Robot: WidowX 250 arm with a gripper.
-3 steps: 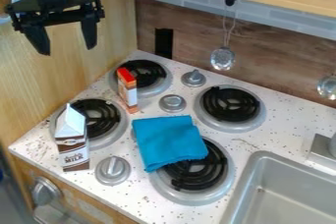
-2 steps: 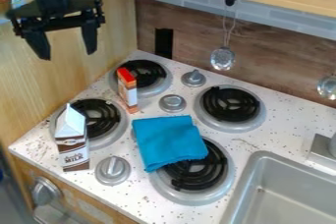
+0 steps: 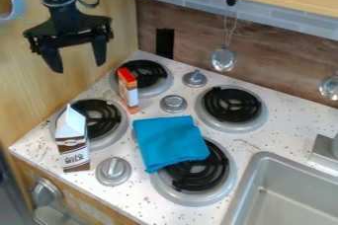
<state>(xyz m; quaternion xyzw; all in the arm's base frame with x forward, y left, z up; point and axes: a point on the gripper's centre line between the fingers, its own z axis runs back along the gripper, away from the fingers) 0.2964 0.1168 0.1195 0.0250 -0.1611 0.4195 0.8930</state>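
Camera view: the gripper is hanging above the left side of the bench, before the wooden side wall. Its 2 fingers are pointing down and are standing wide apart, and it is holding nothing. The 2 cartons are standing nearest to it in the view: the orange carton is standing lower and to its right, toward the back corner, and the milk carton almost straight below, near the left corner and the front edge. Both are keeping their long axis upright, in line with the fingers. I cannot tell which carton is nearer in depth. The blue cloth is lying farther to the right, partly covering the front right burner.
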